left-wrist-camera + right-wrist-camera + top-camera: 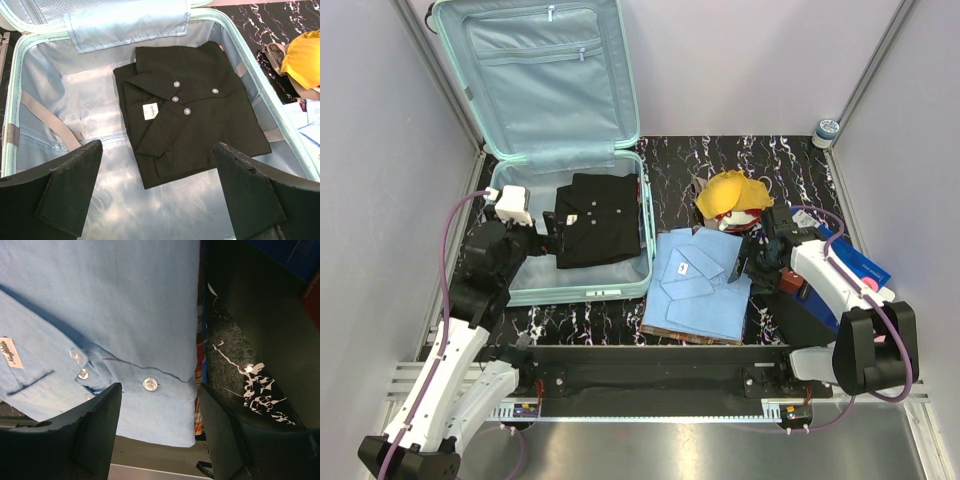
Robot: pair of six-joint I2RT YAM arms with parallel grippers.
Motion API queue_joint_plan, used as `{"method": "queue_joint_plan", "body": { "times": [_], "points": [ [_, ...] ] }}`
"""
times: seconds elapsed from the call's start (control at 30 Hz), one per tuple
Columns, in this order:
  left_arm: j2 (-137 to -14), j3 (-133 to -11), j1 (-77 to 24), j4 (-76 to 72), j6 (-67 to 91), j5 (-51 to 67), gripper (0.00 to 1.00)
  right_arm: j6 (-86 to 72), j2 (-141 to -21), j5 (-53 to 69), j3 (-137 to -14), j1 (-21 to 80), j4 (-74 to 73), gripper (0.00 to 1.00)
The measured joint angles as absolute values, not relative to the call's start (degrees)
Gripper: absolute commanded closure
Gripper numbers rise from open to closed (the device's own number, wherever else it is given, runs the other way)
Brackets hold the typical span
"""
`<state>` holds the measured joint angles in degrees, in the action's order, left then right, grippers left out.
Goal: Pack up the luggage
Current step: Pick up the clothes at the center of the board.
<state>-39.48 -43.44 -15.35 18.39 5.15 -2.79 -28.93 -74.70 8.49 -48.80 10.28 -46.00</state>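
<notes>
the left gripper (157, 147) has its two fingers spread wide and holds nothing. it hangs over the bottom half of the luggage (620, 290). a folded black shirt (185, 110) shows between the fingers. the shirt lies flat inside the case, toward the right side, with its buttons up and a small white tag by the collar.

the right gripper (160, 390) has its fingers apart too and is not squeezing anything. the right edge of a folded blue shirt (125, 300) sits in the gap. one finger is over the cloth and the other is over the dark table (790, 165).

the luggage is in the upper left of the top view. it is open, with the lid standing up and the bottom half flat on the table. the blue shirt lies in the middle of that view, just right of the luggage. a yellow hat (732, 192) sits just above the blue shirt. a flat blue box (855, 262) lies at the right, partly under the right arm.
</notes>
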Motion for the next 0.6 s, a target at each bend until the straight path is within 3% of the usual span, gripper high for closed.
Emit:
{"method": "queue_joint_plan", "body": {
  "times": [0.3,0.4,0.53,0.6],
  "points": [
    [-39.5,-43.4,-15.5,18.4,5.1,-2.8,0.01,-28.8,-76.6,9.2,-46.9,9.4,-42.9,0.4],
    [-39.5,-43.4,-15.5,18.4,5.1,-2.8,0.01,-28.7,-77.1,9.8,-46.6,9.3,-42.1,0.48],
    [-39.5,-43.4,-15.5,18.4,5.1,-2.8,0.01,-28.4,-77.1,10.7,-46.6,9.3,-41.8,0.68],
    [-39.5,-43.4,-15.5,18.4,5.1,-2.8,0.01,-28.3,-77.1,11.5,-46.6,9.3,-41.8,0.83]
  ]
}}
